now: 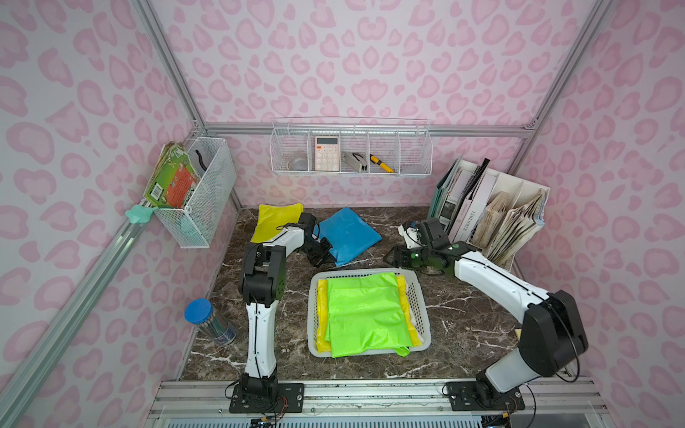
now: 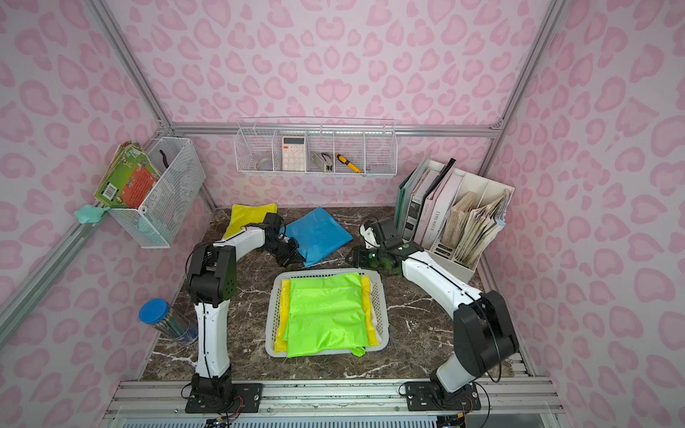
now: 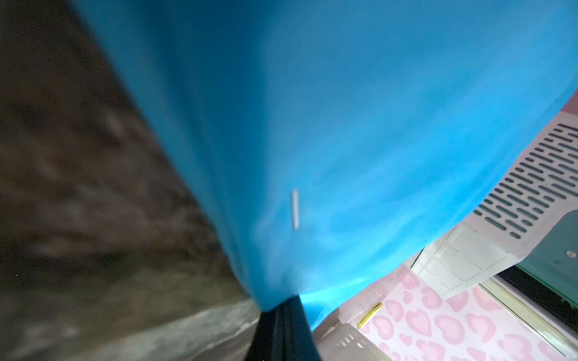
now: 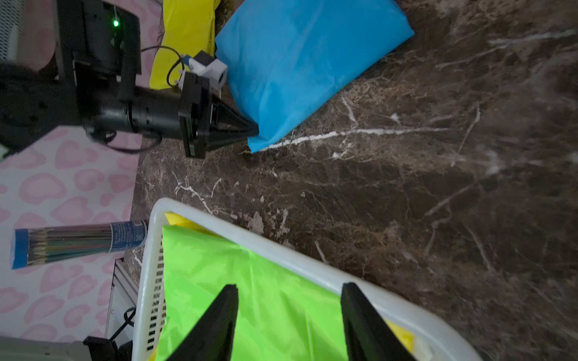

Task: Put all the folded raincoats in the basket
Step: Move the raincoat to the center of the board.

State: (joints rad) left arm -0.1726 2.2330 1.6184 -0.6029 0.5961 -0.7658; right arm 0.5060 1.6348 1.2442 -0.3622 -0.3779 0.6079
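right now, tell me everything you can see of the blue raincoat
The blue raincoat is a thin, glossy plastic sheet folded into a flat, slightly puffy rectangle, turned diagonally. It lies on the dark marble table behind the basket, apart from it, beside a yellow folded one. The shut left gripper pinches its near corner.

Marble tabletop (image 1: 463, 315): basket (image 1: 420, 311), blue raincoat (image 1: 350, 235), yellow raincoat (image 1: 272, 218), pencil tube (image 1: 213, 324), file organiser (image 1: 513, 185).

Blurred blue raincoat (image 3: 344, 125) filling most of frame, left gripper (image 3: 280, 309) dark at its gathered edge, apparently pinching it, brown marble table (image 3: 78, 218) alongside, white slotted panel (image 3: 538, 175) and pink-patterned wall (image 3: 438, 328) beyond
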